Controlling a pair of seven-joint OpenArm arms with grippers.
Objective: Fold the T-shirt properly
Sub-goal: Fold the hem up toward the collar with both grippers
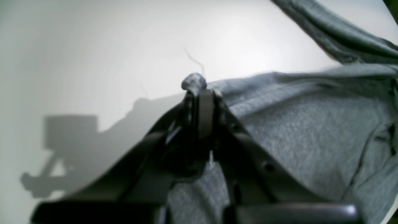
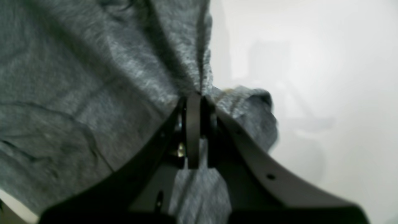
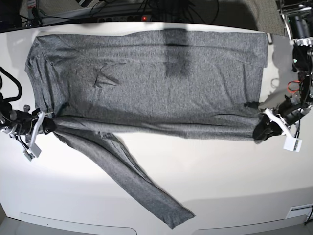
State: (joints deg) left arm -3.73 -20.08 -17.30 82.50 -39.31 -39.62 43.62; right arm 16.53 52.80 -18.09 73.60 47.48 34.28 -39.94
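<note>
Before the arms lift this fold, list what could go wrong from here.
1. The left gripper pinches only a small nub of the T-shirt; that hold may slip under tension.
2. One sleeve trails loose across the table and could drag or bunch under the fold.
3. The right gripper holds gathered cloth, so wrinkles may get folded in.

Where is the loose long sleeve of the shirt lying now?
In the base view, the sleeve lies on the white table, running from near the right pincer diagonally toward the bottom centre.
</note>
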